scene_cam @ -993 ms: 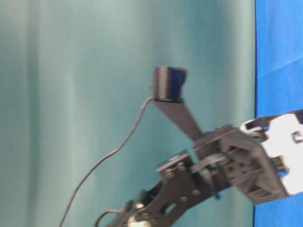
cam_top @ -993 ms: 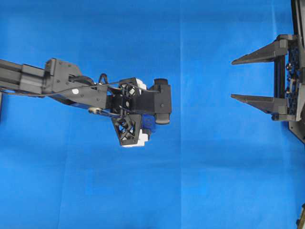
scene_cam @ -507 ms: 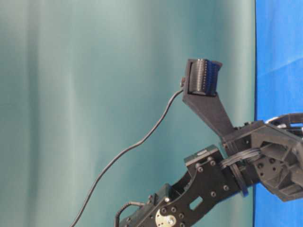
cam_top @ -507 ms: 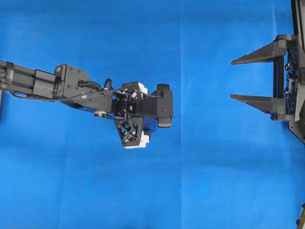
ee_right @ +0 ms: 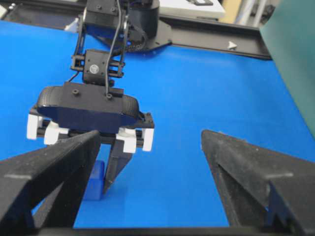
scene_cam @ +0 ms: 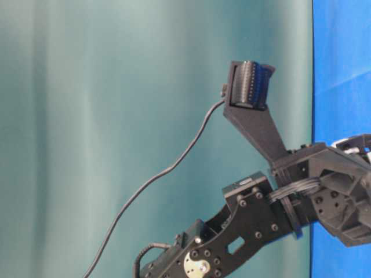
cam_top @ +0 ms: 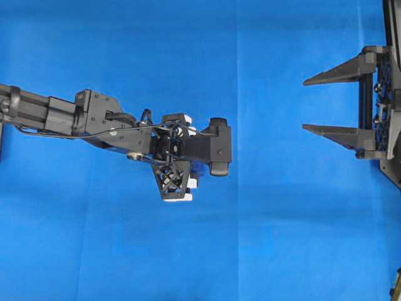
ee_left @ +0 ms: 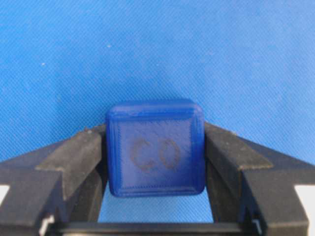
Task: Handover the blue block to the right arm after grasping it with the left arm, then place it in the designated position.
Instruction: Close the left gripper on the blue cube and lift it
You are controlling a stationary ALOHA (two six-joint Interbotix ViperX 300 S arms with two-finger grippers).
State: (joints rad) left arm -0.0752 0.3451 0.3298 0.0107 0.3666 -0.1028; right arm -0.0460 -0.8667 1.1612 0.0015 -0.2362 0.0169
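Observation:
The blue block (ee_left: 155, 147), a small dark-blue cube with a faint mark on its upper face, rests on the blue mat. My left gripper (ee_left: 154, 132) points down at a slant over it, and both black fingers (ee_left: 81, 152) press against its opposite sides. From the right wrist view the blue block (ee_right: 93, 181) shows low on the mat beside one left finger (ee_right: 112, 169). In the overhead view the left gripper (cam_top: 188, 160) covers the block. My right gripper (cam_top: 304, 105) stands open at the right edge, well apart, and nothing lies between its fingers (ee_right: 236, 167).
The blue mat (cam_top: 282, 238) spreads between the two arms. A black frame rail (ee_right: 197, 34) runs along the far side. A teal backdrop (scene_cam: 116, 116) stands behind the left arm, whose wrist camera (scene_cam: 249, 87) trails a thin cable.
The left gripper's jaws have come together from wide open until they touch the block's sides. The left arm has shifted slightly rightward. The right arm has not moved.

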